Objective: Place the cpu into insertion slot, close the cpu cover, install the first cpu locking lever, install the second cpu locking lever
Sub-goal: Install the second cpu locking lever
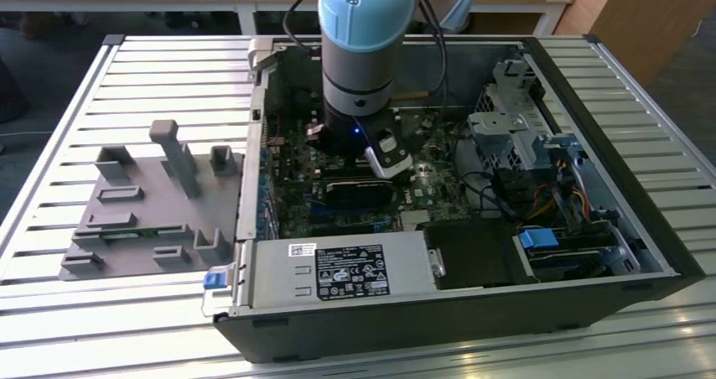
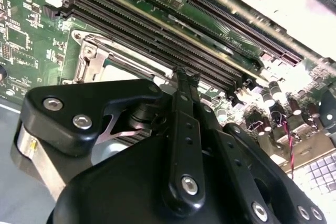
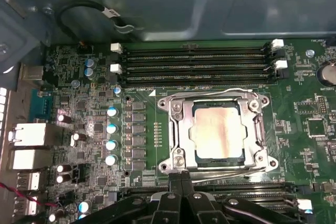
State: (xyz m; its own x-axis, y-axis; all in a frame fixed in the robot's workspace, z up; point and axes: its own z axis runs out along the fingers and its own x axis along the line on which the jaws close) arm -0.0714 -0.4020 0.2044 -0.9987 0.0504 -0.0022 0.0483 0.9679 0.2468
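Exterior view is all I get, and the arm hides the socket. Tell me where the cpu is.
Observer: In the first wrist view the cpu lies flat in the insertion slot.
Operator: Report the cpu cover.
Observer: The cpu cover is down over the slot, and the chip shows through its window.
Operator: Give me the gripper.
Observer: The gripper is shut with nothing between its fingers. Its tips are next to the wire lever that lies along one edge of the cover; I cannot tell whether they touch it.
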